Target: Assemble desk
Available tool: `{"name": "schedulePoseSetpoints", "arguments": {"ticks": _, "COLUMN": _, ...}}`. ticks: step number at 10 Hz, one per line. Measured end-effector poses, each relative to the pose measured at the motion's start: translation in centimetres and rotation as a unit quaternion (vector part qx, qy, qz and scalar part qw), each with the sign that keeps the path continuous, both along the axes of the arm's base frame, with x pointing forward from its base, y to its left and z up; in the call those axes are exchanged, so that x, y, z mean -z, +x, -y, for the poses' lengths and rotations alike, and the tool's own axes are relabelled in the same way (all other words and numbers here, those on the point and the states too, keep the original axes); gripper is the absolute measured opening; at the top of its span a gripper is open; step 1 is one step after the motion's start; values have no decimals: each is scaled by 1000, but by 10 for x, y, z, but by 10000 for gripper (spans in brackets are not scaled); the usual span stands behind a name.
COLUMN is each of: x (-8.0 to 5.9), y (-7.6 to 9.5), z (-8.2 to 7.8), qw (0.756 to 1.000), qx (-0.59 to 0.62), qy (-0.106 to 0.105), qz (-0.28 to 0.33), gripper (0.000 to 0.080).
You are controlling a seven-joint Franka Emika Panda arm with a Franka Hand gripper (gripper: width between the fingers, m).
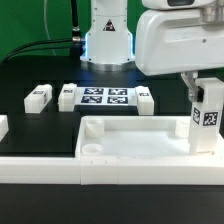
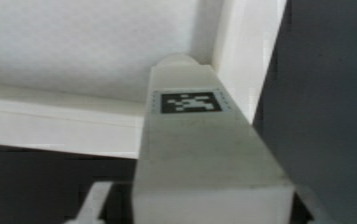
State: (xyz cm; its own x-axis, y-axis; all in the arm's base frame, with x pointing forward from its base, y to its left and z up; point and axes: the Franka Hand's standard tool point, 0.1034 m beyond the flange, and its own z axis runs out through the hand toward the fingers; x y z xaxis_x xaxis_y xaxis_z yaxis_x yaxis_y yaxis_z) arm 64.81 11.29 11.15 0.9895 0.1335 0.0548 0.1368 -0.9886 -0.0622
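The white tray-like tabletop (image 1: 135,138) lies near the front of the table, rim up, with a round socket at its left corner. My gripper (image 1: 203,92) is shut on a white square leg (image 1: 206,118) with a black-and-white tag, held upright over the tabletop's right corner. In the wrist view the leg (image 2: 196,150) runs away from the camera, its tagged end over the tabletop's corner (image 2: 86,70). Three more legs (image 1: 38,96) (image 1: 145,98) lie flat behind the tabletop. Whether the leg tip touches the socket is hidden.
The marker board (image 1: 98,97) lies flat behind the tabletop, between the loose legs. A long white border rail (image 1: 60,168) runs along the front. A white piece (image 1: 3,127) shows at the exterior view's left edge. The robot base (image 1: 108,45) stands at the back.
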Motion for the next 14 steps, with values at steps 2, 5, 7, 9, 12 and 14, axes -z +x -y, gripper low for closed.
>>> {"name": "schedulePoseSetpoints", "arguments": {"ticks": 2, "x": 0, "y": 1, "z": 1, "qw": 998, "qx": 64, "qy": 3, "qz": -3, "gripper": 288}}
{"name": "schedulePoseSetpoints", "arguments": {"ticks": 5, "x": 1, "y": 0, "z": 6, "qw": 965, "qx": 261, "qy": 14, "qz": -7, "gripper": 288}}
{"name": "schedulePoseSetpoints", "arguments": {"ticks": 7, "x": 2, "y": -1, "z": 10, "qw": 915, "qx": 401, "qy": 27, "qz": -12, "gripper": 289}}
{"name": "schedulePoseSetpoints", "arguments": {"ticks": 9, "x": 2, "y": -3, "z": 10, "qw": 851, "qx": 523, "qy": 37, "qz": -30, "gripper": 290}}
{"name": "schedulePoseSetpoints", "arguments": {"ticks": 12, "x": 2, "y": -4, "z": 9, "qw": 823, "qx": 564, "qy": 44, "qz": -42, "gripper": 354}}
{"name": "schedulePoseSetpoints", "arguments": {"ticks": 14, "x": 1, "y": -5, "z": 7, "qw": 851, "qx": 522, "qy": 40, "qz": -43, "gripper": 615}}
